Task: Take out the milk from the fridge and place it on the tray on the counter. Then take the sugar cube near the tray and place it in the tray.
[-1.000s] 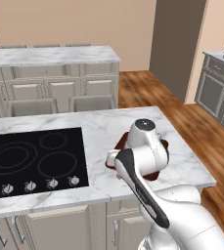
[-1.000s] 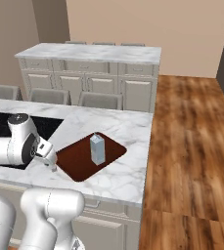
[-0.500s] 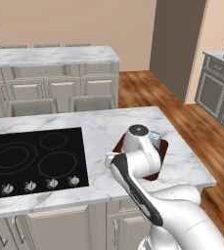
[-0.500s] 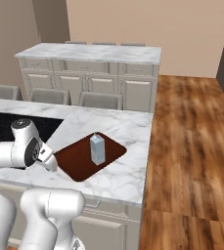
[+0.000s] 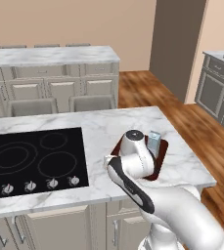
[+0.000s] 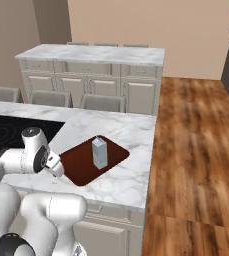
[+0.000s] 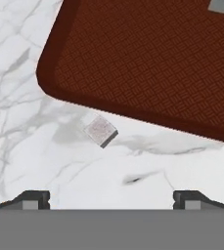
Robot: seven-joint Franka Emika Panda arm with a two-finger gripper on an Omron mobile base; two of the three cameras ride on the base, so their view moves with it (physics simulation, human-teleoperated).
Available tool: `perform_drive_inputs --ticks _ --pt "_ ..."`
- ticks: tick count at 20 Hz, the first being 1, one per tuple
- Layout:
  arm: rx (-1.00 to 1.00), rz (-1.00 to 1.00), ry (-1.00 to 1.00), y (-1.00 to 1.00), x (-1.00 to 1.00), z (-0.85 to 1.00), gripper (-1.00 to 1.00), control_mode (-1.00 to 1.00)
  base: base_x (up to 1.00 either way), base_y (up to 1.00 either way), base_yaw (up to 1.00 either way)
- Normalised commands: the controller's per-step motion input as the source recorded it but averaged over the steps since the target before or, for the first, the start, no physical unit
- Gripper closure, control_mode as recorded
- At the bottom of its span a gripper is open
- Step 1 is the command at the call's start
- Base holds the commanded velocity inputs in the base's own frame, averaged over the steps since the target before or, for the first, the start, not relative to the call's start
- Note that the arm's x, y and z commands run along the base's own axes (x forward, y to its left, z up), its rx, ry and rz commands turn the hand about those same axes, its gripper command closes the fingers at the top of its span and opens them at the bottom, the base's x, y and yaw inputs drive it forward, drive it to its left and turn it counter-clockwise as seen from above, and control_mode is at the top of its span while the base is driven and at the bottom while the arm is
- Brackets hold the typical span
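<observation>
white and tiny, the sugar cube (image 7: pixel 100 131) lies on the marbled worktop (image 7: pixel 45 161) just off the tray (image 7: pixel 147 63), close to its near rim and beside one rounded corner but apart from it. in the hand view it sits ahead of the jaws and left of the line between the two dark tips, which stand at the far left and far right of the bottom edge; the jaws are wide apart and hold nothing. the cube is turned corner-on to the tips, so its faces run on the slant to the closing line. it has no long axis to speak of.

the milk (image 6: pixel 99 153) already stands upright in the tray, toward the far side, so the first half of the task looks done and the cube is what remains.

from the right base view the gripper (image 6: pixel 56 166) hangs low over the worktop at the tray's near-left edge. my judgement: the hand needs a small shift toward the cube's side to centre it, perhaps a slight turn of the wrist so the tips meet flat faces, then straight down. the tray rim is near enough that one tip could catch it.
</observation>
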Motion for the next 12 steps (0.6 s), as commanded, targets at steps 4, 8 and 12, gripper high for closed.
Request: perform_drive_inputs --ticks 4,8,12 --pt "0.00 -0.02 0.05 0.03 0.38 -0.32 -1.00 -1.00 0.00 0.00 0.00" --pt "0.00 -0.03 0.07 0.00 0.26 -0.31 -1.00 -1.00 0.00 0.00 0.00" --pt "0.00 -0.02 0.02 0.00 0.24 -0.24 -1.00 -1.00 0.00 0.00 0.00"
